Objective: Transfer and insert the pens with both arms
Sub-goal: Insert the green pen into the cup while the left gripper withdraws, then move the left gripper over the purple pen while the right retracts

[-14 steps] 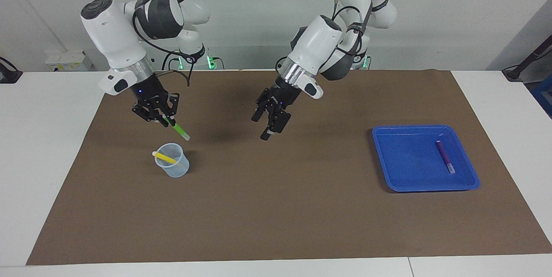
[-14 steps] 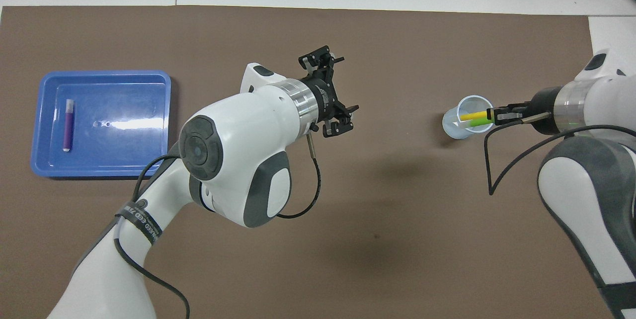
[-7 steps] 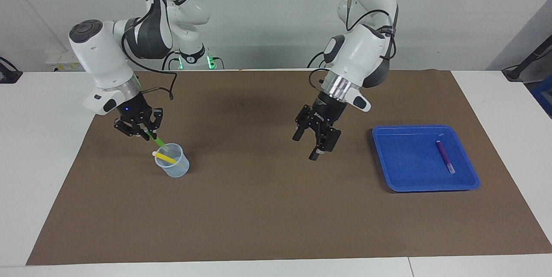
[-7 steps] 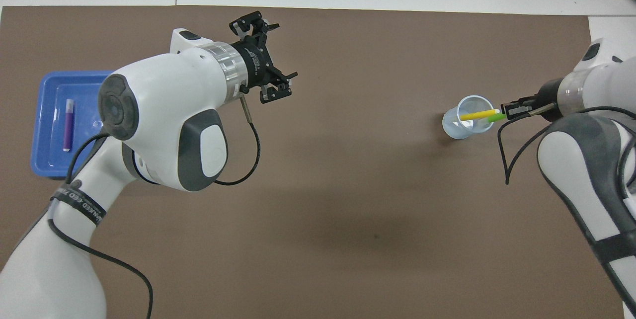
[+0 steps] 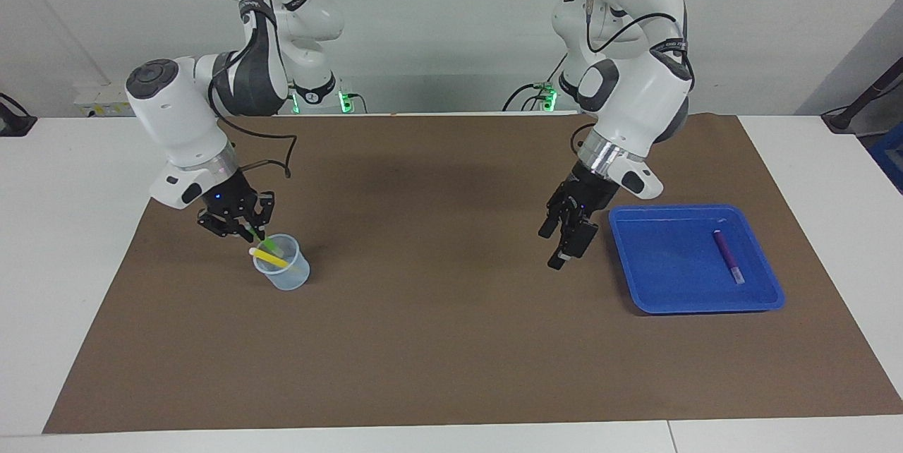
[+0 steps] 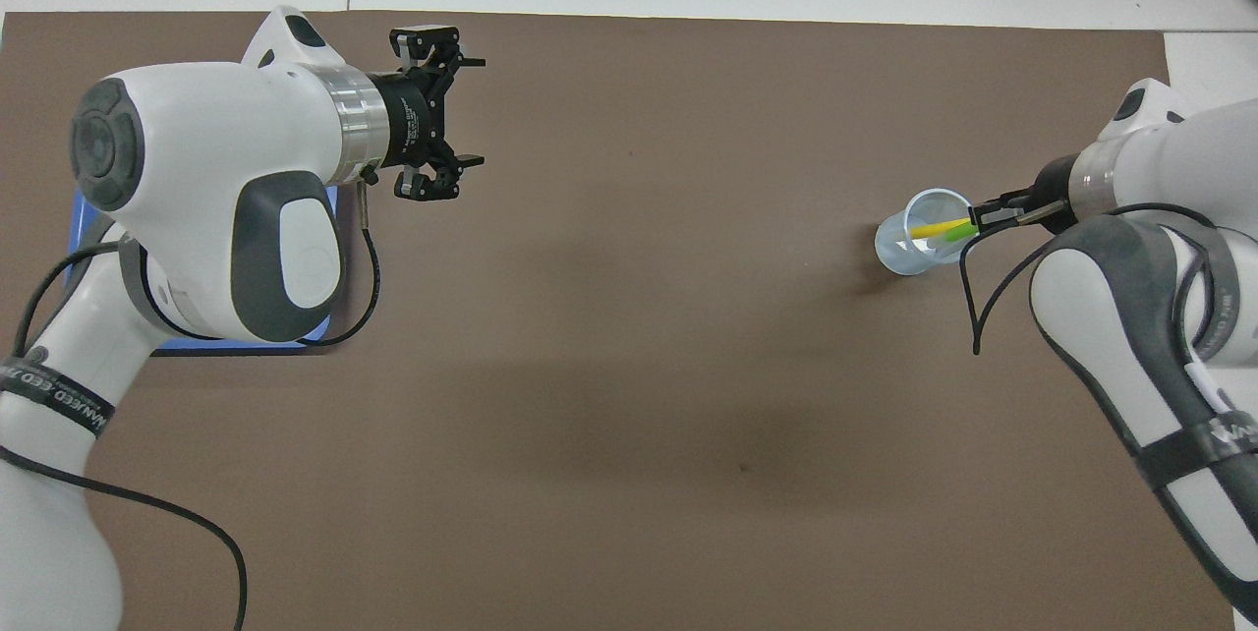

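- The facing view shows the purple pen (image 5: 726,255) lying in the blue tray (image 5: 656,298); overhead, the left arm hides it.
- Green pen (image 5: 262,240), slim and bright, slants into the clear cup (image 5: 286,275) beside the yellow pen (image 5: 269,258) (pale end up), pinched by the right tool (image 5: 243,228).
- Left tool (image 5: 561,241), spread, hangs over the brown mat (image 5: 451,340) just beside the tray.

Right gripper (image 6: 986,217) holding green pen (image 6: 954,233) in cup (image 6: 922,244), yellow pen (image 6: 933,228) inside

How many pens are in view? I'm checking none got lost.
3: yellow pen in the cup; green pen in the right gripper, entering the cup; purple pen in the blue tray.
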Controlling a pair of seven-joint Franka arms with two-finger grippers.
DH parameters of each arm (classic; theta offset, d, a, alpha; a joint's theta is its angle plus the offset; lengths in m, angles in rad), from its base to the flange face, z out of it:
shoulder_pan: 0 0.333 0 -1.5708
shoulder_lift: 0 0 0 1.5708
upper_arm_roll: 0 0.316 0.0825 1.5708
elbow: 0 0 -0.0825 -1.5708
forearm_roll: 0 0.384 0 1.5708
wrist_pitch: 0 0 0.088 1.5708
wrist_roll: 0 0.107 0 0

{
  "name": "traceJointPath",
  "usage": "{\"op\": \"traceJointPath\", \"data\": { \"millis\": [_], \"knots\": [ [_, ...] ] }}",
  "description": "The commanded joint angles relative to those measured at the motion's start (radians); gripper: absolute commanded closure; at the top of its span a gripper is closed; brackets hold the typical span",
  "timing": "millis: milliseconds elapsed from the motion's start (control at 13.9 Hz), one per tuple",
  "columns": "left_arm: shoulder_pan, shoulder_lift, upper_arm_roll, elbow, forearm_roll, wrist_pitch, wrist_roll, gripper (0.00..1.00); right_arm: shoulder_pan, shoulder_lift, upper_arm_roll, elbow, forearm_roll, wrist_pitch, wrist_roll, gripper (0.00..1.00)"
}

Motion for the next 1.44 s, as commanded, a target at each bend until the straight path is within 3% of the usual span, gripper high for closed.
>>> {"op": "traceJointPath", "data": {
  "millis": [0,72,144,215,431,646,862,1364],
  "knots": [
    [0.06,-0.028,-0.004,-0.015,0.01,-0.064,0.147,0.0,0.0,0.015,0.005,0.009,-0.024,0.016,0.024,0.46],
    [0.098,-0.036,-0.004,-0.017,0.01,-0.105,0.219,0.0,0.0,0.015,0.005,0.011,-0.023,0.013,0.024,0.32],
    [0.124,-0.041,-0.002,-0.011,0.011,-0.181,0.329,0.0,0.0,0.015,0.005,0.016,-0.024,0.004,0.026,0.1],
    [0.15,-0.05,-0.001,-0.012,0.013,-0.235,0.422,0.0,0.0,0.012,0.004,0.02,-0.024,-0.002,0.026,0.0],
    [0.223,-0.058,0.002,-0.02,0.135,-0.28,0.595,0.0,-0.003,-0.029,-0.002,0.048,-0.026,-0.089,0.034,0.0],
    [0.258,-0.07,0.004,-0.037,0.166,-0.314,0.739,0.0,-0.014,-0.077,-0.002,0.13,-0.061,-0.244,0.075,0.0],
    [0.304,-0.071,0.004,-0.032,0.301,-0.366,0.953,0.0,-0.015,-0.14,-0.005,0.177,-0.07,-0.378,0.084,0.0],
    [0.444,-0.059,0.004,-0.04,0.428,-0.395,1.4,0.0,-0.011,-0.197,-0.002,0.167,-0.083,-0.504,0.153,0.0]
  ]
}}
